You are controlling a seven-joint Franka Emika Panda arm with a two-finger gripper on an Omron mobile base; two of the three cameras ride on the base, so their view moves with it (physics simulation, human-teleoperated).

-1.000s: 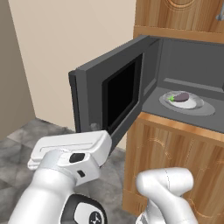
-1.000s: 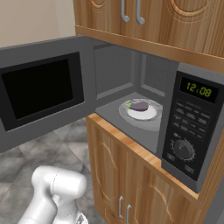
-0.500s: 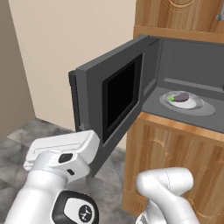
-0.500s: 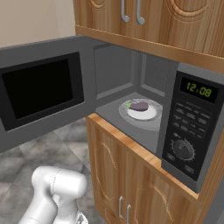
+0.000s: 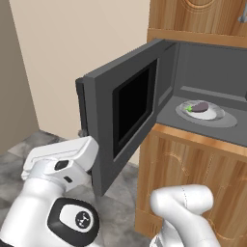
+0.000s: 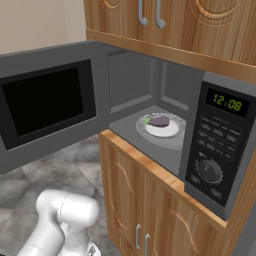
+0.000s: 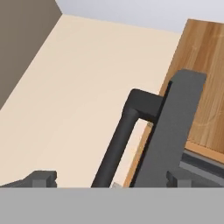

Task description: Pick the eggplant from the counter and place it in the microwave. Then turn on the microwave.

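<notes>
1. Sliding toward the upper left of the left base view, the white forearm and hand now sit further up and left than a second ago, at the outer edge of the open microwave door (image 5: 126,116). The door itself hangs at the same angle as before.
2. Looking along the gripper (image 7: 109,178), its two dark fingertips (image 7: 43,177) stand wide apart at the bottom of the hand view and hold nothing. The door's bar handle (image 7: 120,135) rises between them, with the door edge just to its right. I cannot tell whether either finger touches the handle.
3. Reading this as a judgement: the hand is lining up behind the door to push or pull it shut, the step before starting the microwave (image 6: 165,125).
4. Farther in, right of centre in the right base view, the eggplant (image 6: 160,120) lies on the white plate (image 6: 162,131) on the microwave floor, unchanged from the earlier frames. The placing part looks done.
5. At the far right of that view, the button panel (image 6: 215,150), its green display lit and the dial (image 6: 207,170) below, stands untouched.
</notes>
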